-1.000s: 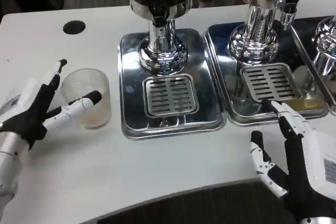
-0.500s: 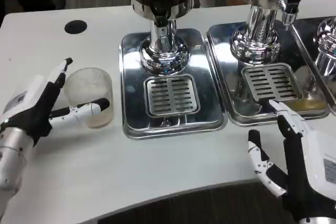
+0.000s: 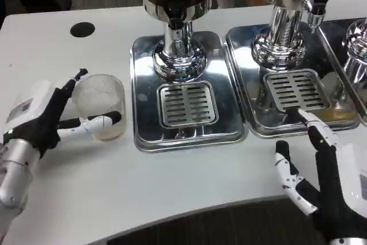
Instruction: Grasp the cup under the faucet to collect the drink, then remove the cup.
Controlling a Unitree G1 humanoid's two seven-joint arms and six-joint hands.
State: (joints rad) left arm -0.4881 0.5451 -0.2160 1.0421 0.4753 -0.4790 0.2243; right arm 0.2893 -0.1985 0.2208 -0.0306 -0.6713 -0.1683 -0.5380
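The cup [image 3: 102,106] looks like thin, cloudy translucent plastic, while the table [image 3: 172,182] under it is a smooth, matt white surface. The two drip trays [image 3: 143,84] [image 3: 243,84], their slotted grilles [image 3: 186,103] and the dispenser pedestals [image 3: 178,55] are polished, mirror-bright metal with a glossy chrome finish, and the faucet [image 3: 174,11] is dark, slightly shiny plastic. The left hand [image 3: 43,121] and right hand [image 3: 330,179] show smooth white hard plastic shells over matt black material.
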